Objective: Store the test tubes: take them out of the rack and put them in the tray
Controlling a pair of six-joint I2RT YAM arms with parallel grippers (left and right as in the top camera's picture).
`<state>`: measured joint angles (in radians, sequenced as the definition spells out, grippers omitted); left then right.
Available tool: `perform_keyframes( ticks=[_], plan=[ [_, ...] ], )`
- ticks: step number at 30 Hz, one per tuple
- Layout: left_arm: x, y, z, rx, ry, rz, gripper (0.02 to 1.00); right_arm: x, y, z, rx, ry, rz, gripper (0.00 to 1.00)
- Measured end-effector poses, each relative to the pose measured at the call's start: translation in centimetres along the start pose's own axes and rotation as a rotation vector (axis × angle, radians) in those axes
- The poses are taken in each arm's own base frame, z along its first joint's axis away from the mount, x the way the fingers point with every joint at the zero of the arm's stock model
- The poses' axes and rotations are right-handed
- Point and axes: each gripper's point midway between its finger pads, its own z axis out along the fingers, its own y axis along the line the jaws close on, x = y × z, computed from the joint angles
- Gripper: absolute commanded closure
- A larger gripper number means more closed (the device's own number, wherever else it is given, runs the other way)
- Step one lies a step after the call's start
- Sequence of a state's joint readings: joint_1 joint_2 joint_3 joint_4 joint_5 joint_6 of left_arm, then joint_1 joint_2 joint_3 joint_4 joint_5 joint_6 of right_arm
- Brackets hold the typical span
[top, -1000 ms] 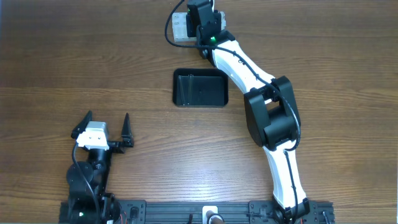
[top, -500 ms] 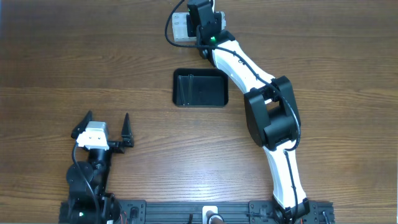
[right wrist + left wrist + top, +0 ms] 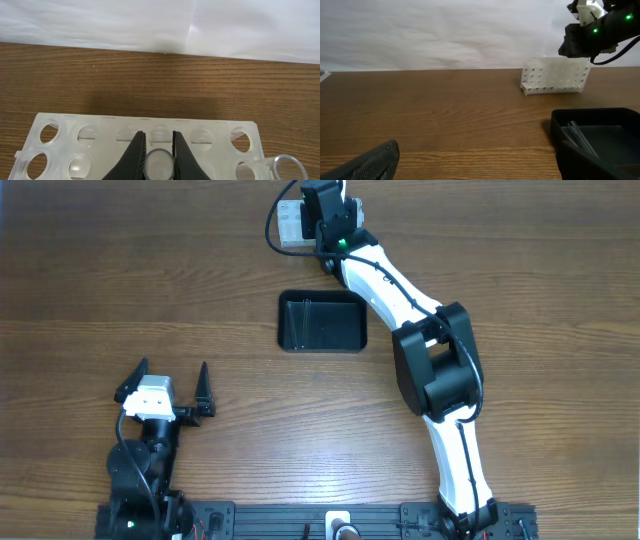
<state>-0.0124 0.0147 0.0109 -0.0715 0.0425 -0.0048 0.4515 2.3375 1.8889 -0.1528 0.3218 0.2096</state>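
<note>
The white test tube rack [image 3: 290, 224] stands at the table's far edge, also seen as the rack [image 3: 555, 76] in the left wrist view. My right gripper [image 3: 159, 150] is above the rack [image 3: 90, 142], shut on the rim of a clear test tube [image 3: 159, 165] that stands in a hole. Another tube [image 3: 287, 167] stands at the rack's end. The black tray [image 3: 322, 322] lies mid-table with a few clear tubes [image 3: 580, 137] in it. My left gripper [image 3: 172, 368] rests open near the front left, holding nothing.
The right arm [image 3: 395, 290] stretches over the table just right of the tray. A white wall [image 3: 445, 30] rises behind the rack. Bare wood surrounds the tray [image 3: 600, 132] on the left and front.
</note>
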Motion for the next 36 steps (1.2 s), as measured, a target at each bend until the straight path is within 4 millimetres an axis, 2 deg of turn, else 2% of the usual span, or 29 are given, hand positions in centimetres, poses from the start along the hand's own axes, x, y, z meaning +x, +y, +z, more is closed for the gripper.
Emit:
perform_keyframes(
  ticks=[9, 11, 13, 16, 17, 21, 22, 24, 26, 28, 31, 34, 36],
  plan=[
    [0.0, 0.0, 0.0, 0.000, 0.000, 0.000, 0.018, 0.0, -0.2, -0.5, 0.004, 0.019, -0.008, 0.956],
    [0.0, 0.0, 0.0, 0.000, 0.000, 0.000, 0.018, -0.7, -0.4, -1.5, 0.005, 0.024, -0.008, 0.956],
    [0.0, 0.0, 0.0, 0.000, 0.000, 0.000, 0.018, -2.8, -0.6, -3.4, -0.001, -0.005, 0.001, 0.956],
    [0.0, 0.0, 0.0, 0.000, 0.000, 0.000, 0.018, -8.1, -1.1, -8.2, -0.021, -0.097, 0.033, 0.961],
    [0.0, 0.0, 0.0, 0.000, 0.000, 0.000, 0.018, -10.5, -1.4, -10.8, -0.031, -0.143, 0.047, 0.958],
    [0.0, 0.0, 0.0, 0.000, 0.000, 0.000, 0.018, -16.9, -2.9, -19.8, -0.063, -0.278, 0.093, 0.958],
    [0.0, 0.0, 0.0, 0.000, 0.000, 0.000, 0.018, -17.9, -3.4, -22.3, -0.072, -0.289, 0.098, 0.961],
    [0.0, 0.0, 0.0, 0.000, 0.000, 0.000, 0.018, -18.2, -3.9, -25.4, -0.093, -0.276, 0.104, 0.972],
    [0.0, 0.0, 0.0, 0.000, 0.000, 0.000, 0.018, -17.0, -3.8, -27.1, -0.126, -0.209, 0.096, 0.980],
    [0.0, 0.0, 0.0, 0.000, 0.000, 0.000, 0.018, -14.8, -3.4, -26.8, -0.148, -0.117, 0.083, 0.978],
    [0.0, 0.0, 0.0, 0.000, 0.000, 0.000, 0.018, -9.7, -2.2, -24.0, -0.179, 0.075, 0.060, 0.978],
    [0.0, 0.0, 0.0, 0.000, 0.000, 0.000, 0.018, -3.8, -1.0, -20.0, -0.205, 0.264, 0.047, 0.989],
    [0.0, 0.0, 0.0, 0.000, 0.000, 0.000, 0.020, 1.0, -0.6, -17.5, -0.208, 0.418, 0.042, 0.989]
  ],
)
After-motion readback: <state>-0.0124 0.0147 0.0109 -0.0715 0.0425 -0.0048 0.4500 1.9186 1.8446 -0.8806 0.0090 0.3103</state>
